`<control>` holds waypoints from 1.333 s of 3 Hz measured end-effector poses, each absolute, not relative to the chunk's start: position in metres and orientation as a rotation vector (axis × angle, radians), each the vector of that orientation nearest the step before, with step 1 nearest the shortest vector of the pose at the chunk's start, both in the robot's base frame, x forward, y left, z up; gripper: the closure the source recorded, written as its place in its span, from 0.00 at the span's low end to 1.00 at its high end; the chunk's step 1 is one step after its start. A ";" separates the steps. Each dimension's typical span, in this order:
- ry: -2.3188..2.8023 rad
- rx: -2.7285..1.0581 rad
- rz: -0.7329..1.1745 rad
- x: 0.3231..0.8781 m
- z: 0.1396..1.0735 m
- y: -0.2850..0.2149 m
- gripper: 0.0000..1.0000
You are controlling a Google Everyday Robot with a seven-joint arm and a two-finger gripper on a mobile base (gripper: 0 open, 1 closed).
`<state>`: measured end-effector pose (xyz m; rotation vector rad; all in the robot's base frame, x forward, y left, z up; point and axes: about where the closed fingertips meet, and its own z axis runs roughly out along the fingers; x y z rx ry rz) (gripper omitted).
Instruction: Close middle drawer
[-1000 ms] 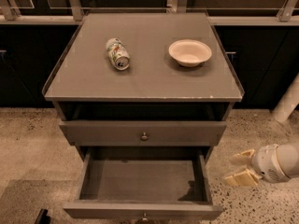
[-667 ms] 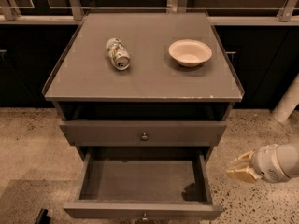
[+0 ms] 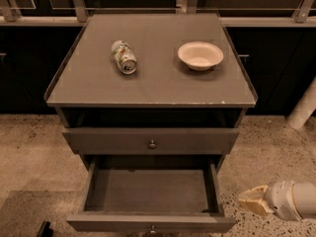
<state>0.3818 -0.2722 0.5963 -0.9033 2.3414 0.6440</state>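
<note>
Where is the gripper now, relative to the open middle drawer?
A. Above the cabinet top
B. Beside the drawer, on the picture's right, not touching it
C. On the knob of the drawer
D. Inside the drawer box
B: the gripper is over the floor on the picture's right of the middle drawer, with a gap between them.

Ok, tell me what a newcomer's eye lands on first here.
The middle drawer gapes open, pulled far out of the grey cabinet, its box empty. At lower right the gripper hangs above the speckled floor beside that drawer, not touching it. On the cabinet top a can lies on its side, left of a pale bowl.
</note>
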 end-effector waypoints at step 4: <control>2.380 -0.459 0.998 0.352 0.445 -0.286 1.00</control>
